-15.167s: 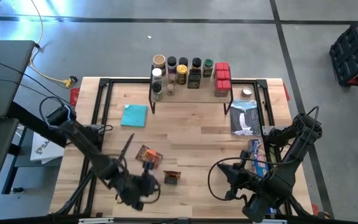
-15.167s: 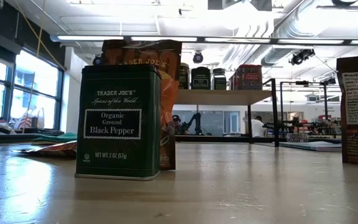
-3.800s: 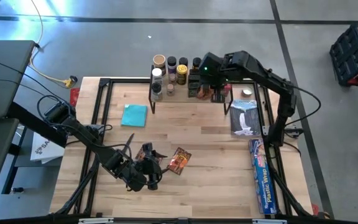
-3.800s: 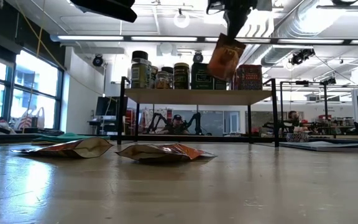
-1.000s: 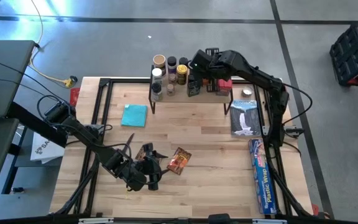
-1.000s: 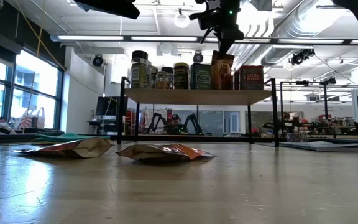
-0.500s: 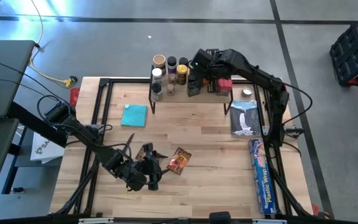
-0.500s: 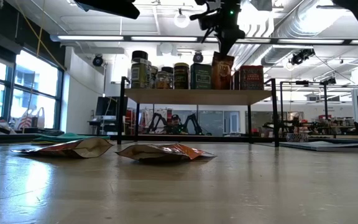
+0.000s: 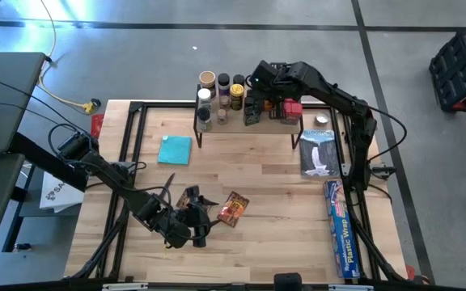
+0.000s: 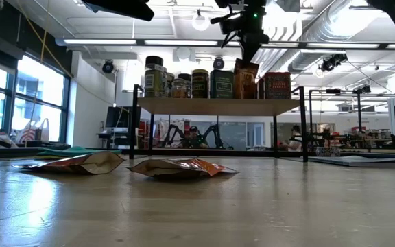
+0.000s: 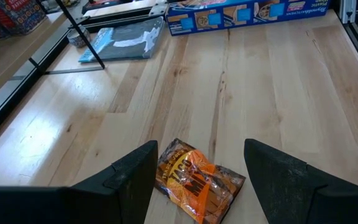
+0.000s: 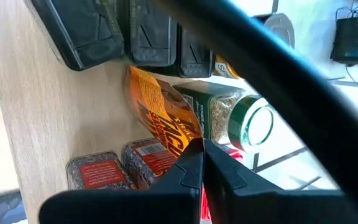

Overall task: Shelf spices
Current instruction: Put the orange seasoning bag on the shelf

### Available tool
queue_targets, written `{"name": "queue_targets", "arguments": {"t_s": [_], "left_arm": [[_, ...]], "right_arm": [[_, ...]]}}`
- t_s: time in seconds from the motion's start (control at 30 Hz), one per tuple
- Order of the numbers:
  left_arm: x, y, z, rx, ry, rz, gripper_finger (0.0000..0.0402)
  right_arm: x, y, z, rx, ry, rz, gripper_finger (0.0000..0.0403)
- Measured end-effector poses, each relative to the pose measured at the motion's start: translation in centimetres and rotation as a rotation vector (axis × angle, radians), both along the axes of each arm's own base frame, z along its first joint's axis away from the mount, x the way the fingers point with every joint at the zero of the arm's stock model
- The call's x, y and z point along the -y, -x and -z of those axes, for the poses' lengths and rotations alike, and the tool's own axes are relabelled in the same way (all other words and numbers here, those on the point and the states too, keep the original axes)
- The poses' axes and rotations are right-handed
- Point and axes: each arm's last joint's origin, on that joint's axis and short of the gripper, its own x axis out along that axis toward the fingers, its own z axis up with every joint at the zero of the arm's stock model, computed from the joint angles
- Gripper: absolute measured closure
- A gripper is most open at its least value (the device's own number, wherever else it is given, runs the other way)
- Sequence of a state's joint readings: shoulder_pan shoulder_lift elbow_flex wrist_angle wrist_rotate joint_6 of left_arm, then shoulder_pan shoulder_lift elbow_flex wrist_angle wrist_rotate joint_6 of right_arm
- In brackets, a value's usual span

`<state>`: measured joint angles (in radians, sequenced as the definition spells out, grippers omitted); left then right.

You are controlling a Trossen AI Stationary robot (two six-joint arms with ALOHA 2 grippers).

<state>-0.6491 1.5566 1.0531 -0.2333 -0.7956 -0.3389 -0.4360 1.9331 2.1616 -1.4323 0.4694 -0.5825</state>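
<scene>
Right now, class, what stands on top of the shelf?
On the shelf: jars, dark tins, red boxes and an orange packet pinched by the right gripper. The back row is partly covered.

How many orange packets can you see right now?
3: one on the shelf, pinched by the right gripper; two flat on the table, one before the open left gripper. Others may be hidden.

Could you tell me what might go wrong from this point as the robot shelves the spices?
1. The right claw, shut on the orange packet, stands it among tightly packed tins and a green-lidded jar on the shelf; on release the thin packet may well topple or knock a neighbour.
2. The left claw is open over a floppy packet lying flat on the table; pinching it could slip.
</scene>
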Motion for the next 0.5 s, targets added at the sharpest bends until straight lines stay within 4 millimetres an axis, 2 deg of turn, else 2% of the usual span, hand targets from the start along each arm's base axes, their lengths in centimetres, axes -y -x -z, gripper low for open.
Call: {"name": "queue_targets", "arguments": {"t_s": [0.5], "left_arm": [[-0.01, -0.01, 0.00, 0.000, 0.000, 0.000, 0.0165]], "right_arm": [[0.08, 0.04, 0.01, 0.026, -0.011, 0.036, 0.0395]]}}
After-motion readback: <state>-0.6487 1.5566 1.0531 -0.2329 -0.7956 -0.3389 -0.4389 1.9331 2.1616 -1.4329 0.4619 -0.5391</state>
